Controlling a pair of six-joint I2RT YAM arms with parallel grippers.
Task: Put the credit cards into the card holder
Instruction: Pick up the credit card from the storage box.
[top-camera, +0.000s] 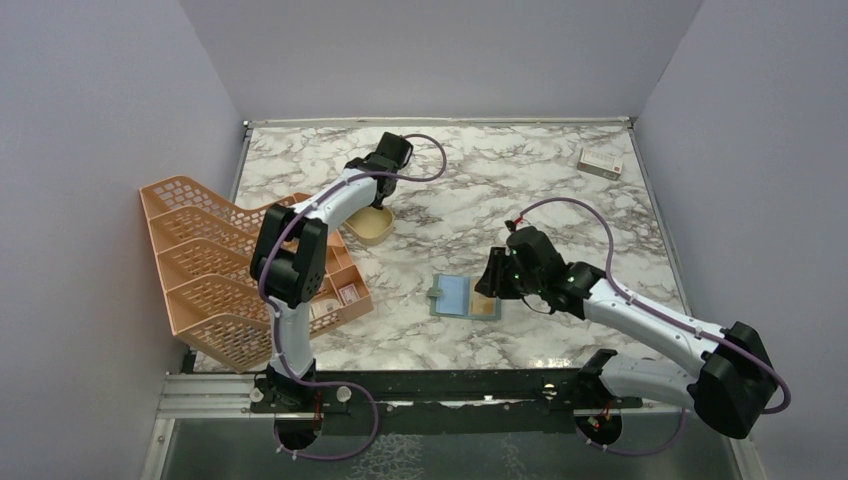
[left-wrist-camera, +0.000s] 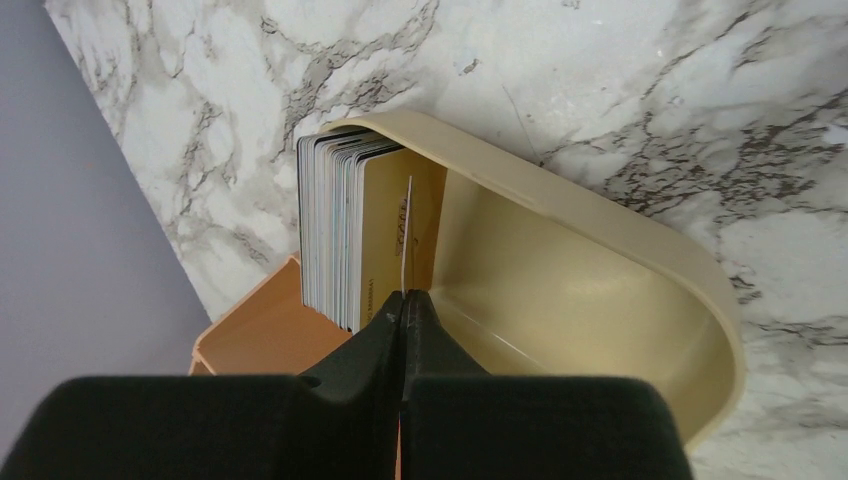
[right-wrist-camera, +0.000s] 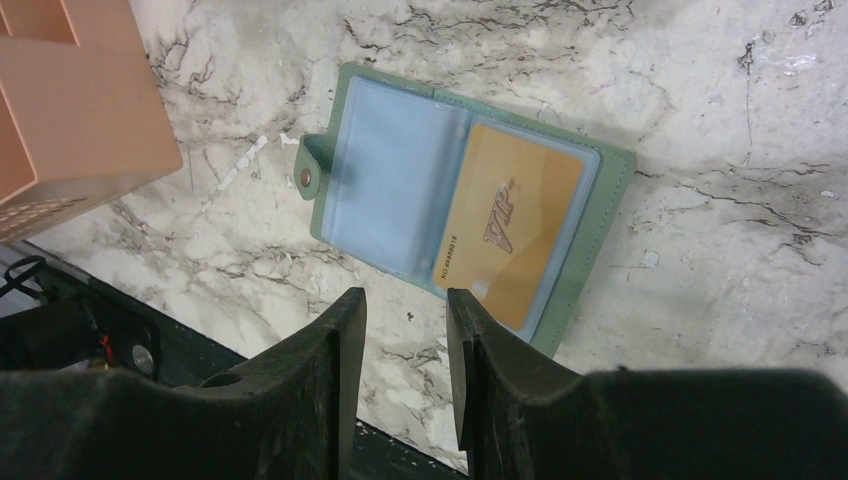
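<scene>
Two arms are working over the marble table (top-camera: 480, 190) in the top view. The left gripper (top-camera: 379, 203) is reaching down into a gold oval tin (top-camera: 366, 231) beside an orange wire rack (top-camera: 215, 270). The right gripper (top-camera: 492, 276) is hovering just beside the card holder (top-camera: 455, 295), which is lying open and flat near the middle of the table. A white box (top-camera: 600, 163) is sitting well apart at the far right corner.

In the left wrist view, the left gripper (left-wrist-camera: 404, 298) is pressing its fingers together on the edge of a single card (left-wrist-camera: 407, 235), which is standing upright inside the tin (left-wrist-camera: 600, 240). The other credit cards (left-wrist-camera: 335, 230) are standing packed on edge against the tin's end wall.

In the right wrist view, the right gripper (right-wrist-camera: 405, 300) is holding its fingers partly spread with nothing between them, just off the near edge of the card holder (right-wrist-camera: 385, 190). A gold card (right-wrist-camera: 510, 230) is already sitting in the holder's right-hand sleeve, and a corner of the rack (right-wrist-camera: 70, 100) is showing at the upper left.
</scene>
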